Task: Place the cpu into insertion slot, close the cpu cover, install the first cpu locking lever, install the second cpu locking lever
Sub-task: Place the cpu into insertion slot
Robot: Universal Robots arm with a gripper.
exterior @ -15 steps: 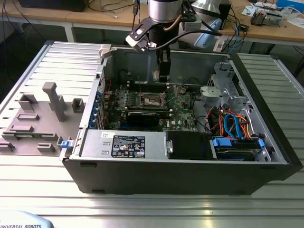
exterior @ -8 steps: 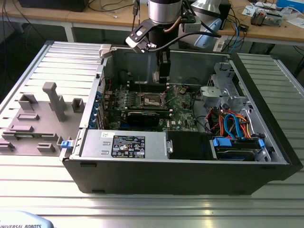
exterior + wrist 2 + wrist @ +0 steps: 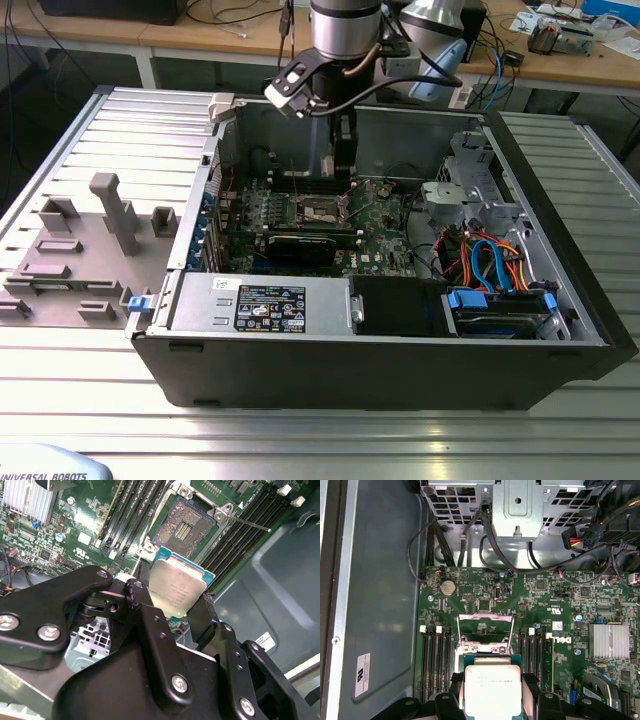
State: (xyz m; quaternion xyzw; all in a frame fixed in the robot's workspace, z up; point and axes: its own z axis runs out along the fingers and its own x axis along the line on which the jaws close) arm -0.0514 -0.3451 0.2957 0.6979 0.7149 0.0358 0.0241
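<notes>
My gripper [image 3: 172, 599] is shut on the cpu [image 3: 176, 586], a flat silver-topped square with a green edge, pinched by its sides between the two black fingers [image 3: 137, 592]. It hangs tilted a short way above the motherboard, apart from the insertion slot [image 3: 186, 522], whose dark pin field lies bare inside a silver rim. In the first wrist view the cpu [image 3: 492, 692] covers most of the slot, and the cpu cover [image 3: 461, 629] stands raised beyond it. A thin locking lever [image 3: 250, 524] sticks out beside the slot. In the exterior view the gripper [image 3: 343, 172] is down inside the case over the slot [image 3: 322, 210].
Long black memory slots [image 3: 130, 515] flank the slot on both sides. A finned heatsink [image 3: 608, 641], drive cage [image 3: 517, 502] and cable bundles [image 3: 485, 262] crowd the case. A black graphics card [image 3: 300, 245] and power supply [image 3: 262, 300] lie nearer the exterior view's front. Grey fixtures [image 3: 110, 215] stand outside the case on the exterior view's left.
</notes>
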